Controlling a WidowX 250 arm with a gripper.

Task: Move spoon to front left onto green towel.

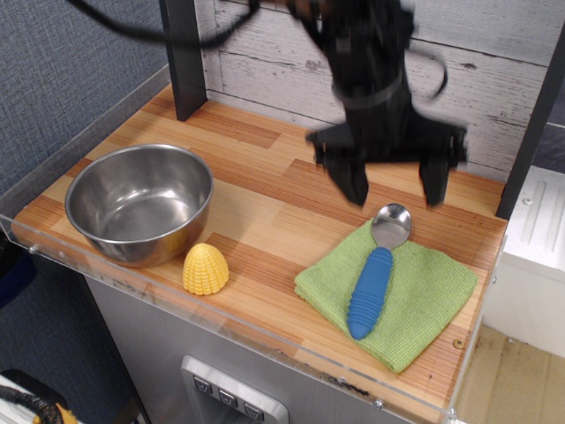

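observation.image: gripper [395,187] blurred, above the table and clear of everything. Its two dark fingers [354,181] point down and are spread wide apart, nothing between them. The arm above them runs out of the top edge.

Spoon [374,273] lies just below and between the fingertips, not touched by them. Ribbed blue handle rests flat on the green towel [415,296], pointing toward the front edge. The round metal bowl of the spoon sits at the towel's rear corner, partly over the cloth edge; whether it touches wood, cannot tell.

Green towel lies flat on the wooden tabletop [265,203], close to the front edge, one corner toward the rear.

Steel bowl [139,202] stands upright at the other end of the table, well apart from the towel. Yellow corn-shaped toy [205,268] just beside the bowl, at the front edge, between bowl and towel.
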